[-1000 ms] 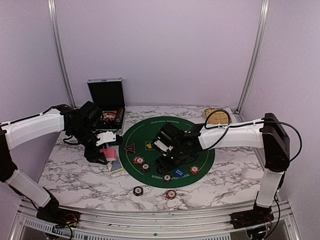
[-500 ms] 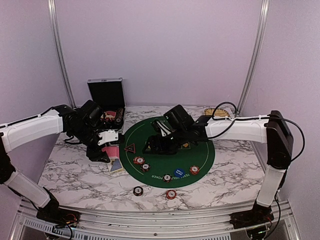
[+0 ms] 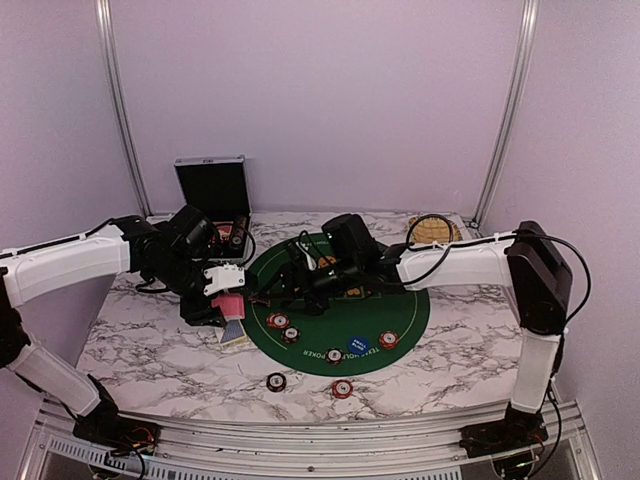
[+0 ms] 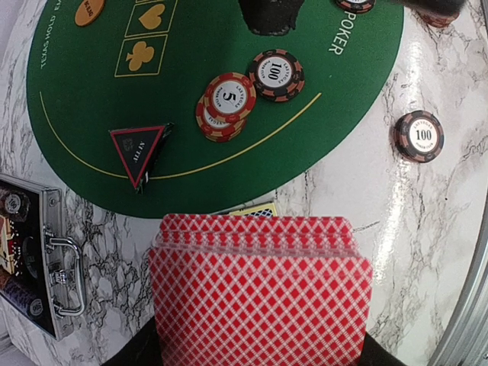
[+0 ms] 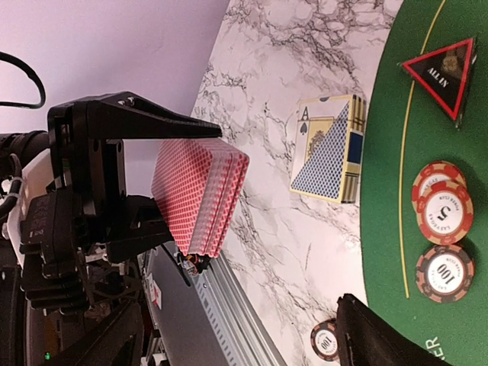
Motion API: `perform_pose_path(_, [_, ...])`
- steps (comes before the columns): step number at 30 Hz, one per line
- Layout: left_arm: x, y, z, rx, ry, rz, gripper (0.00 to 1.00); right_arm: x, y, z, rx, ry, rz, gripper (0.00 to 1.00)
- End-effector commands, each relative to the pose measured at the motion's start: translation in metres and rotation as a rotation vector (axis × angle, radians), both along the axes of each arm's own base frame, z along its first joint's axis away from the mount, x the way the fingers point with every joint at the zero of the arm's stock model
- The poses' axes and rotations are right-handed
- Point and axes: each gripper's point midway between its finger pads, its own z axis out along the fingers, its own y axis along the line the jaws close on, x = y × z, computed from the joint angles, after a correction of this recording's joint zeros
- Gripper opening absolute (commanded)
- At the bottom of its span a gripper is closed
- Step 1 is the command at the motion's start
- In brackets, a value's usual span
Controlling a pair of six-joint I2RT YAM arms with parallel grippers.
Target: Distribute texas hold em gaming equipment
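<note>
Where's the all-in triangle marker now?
The marker sits on the green mat's left edge, top view, between the left gripper's red deck and the red chips.

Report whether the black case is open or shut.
Open. The case has its lid raised upright, contents exposed below.

- Deck of red-backed playing cards (image 4: 259,293): a squared stack with lattice-pattern backs. It is being clamped at its side edges by the left gripper (image 5: 200,183) and is hanging above the marble (image 4: 358,198), at lower centre of the left wrist view.
- Black-and-red "ALL IN" triangle marker (image 4: 137,152): lying flat near the left edge of the green felt (image 4: 191,46).
- Short stack of red "5" chips (image 4: 227,103): sitting to the marker's upper right, just beside a dark "100" chip (image 4: 274,74).
- Second dark "100" chip (image 4: 419,136): lying alone on the marble, at right.
- Orange disc button (image 4: 89,11): resting on the felt, upper left.
- Blue disc button (image 3: 358,345): lying near the felt's lower edge.
</note>
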Motion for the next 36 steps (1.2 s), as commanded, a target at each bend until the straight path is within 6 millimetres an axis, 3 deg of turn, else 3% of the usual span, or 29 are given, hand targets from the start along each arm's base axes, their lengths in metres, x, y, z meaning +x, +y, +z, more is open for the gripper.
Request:
perform_pose_path(1, [0.006,-0.008,0.017,-0.038,-0.062,0.022,0.00,-0.007,0.011,0.013,0.104,0.044,0.036,0.85])
perform_pose_path(24, [0.001,-0.025,0.044,-0.111,-0.099,0.011,0.00,-0.017,0.030,0.002,0.181,0.122,0.067,0.84])
perform_pose_path(36, [-0.001,-0.027,0.046,-0.112,-0.101,0.002,0.00,-0.018,0.053,0.013,0.264,0.135,0.094,0.84])
